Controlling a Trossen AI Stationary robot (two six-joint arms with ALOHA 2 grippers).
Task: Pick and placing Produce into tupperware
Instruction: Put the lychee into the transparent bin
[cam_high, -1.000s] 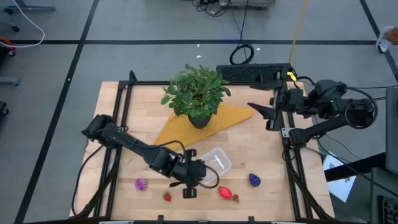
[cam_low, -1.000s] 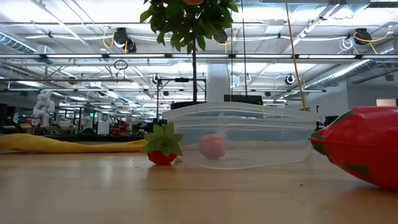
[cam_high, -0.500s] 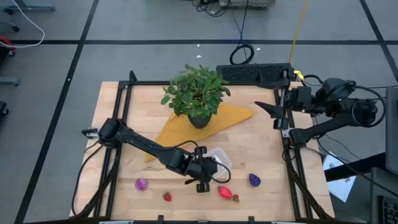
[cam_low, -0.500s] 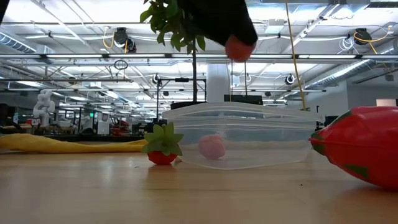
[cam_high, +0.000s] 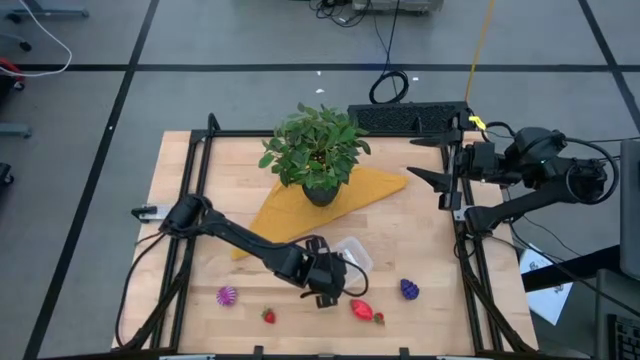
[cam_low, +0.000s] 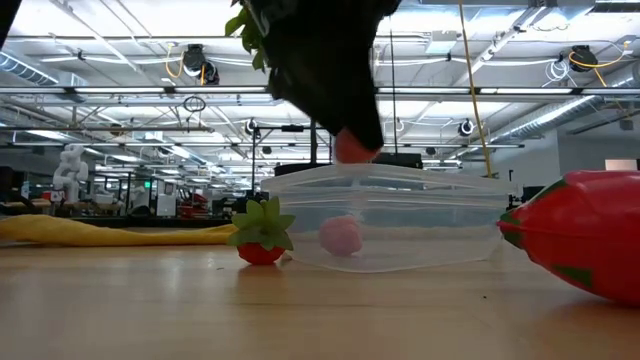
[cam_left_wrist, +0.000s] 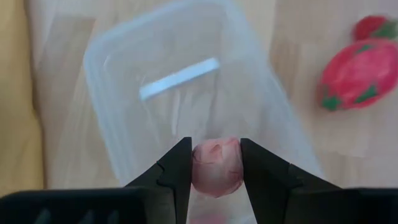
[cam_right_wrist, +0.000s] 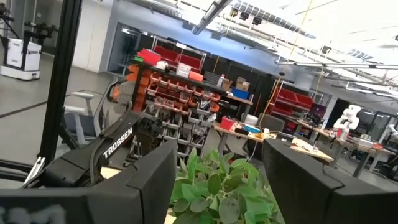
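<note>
A: Left tool (cam_left_wrist: 216, 163) check. Its jaws pinch a pink round piece (cam_left_wrist: 216, 165) directly over the tupperware (cam_left_wrist: 186, 93). From the desk-level camera that piece (cam_low: 353, 148) hangs just above the container's rim (cam_low: 390, 180).

B: Confirmed from overhead: left tool (cam_high: 333, 280) sits over the near end of the tupperware (cam_high: 356, 256), front-centre of the desk (cam_high: 430, 250). Anything already inside?

A: One pink round piece (cam_low: 341, 236) rests on the container floor, seen through the clear wall.

B: Loose produce on the desk, left to right?

A: Purple knobbly piece (cam_high: 228, 295) at front left; small red strawberry (cam_high: 269, 316); larger red dragon fruit just in front of the tupperware, with a small red piece (cam_high: 378, 319) beside it; second purple piece (cam_high: 409, 290) to the right. All lie outside the container.

B: Other items?

A: Potted plant (cam_high: 316, 150) at rear centre, standing on a yellow cloth (cam_high: 310, 205).

B: Right tool?

A: Right tool (cam_high: 428, 178) is raised at the desk's right rear edge, jaws partly apart, holding nothing.
</note>
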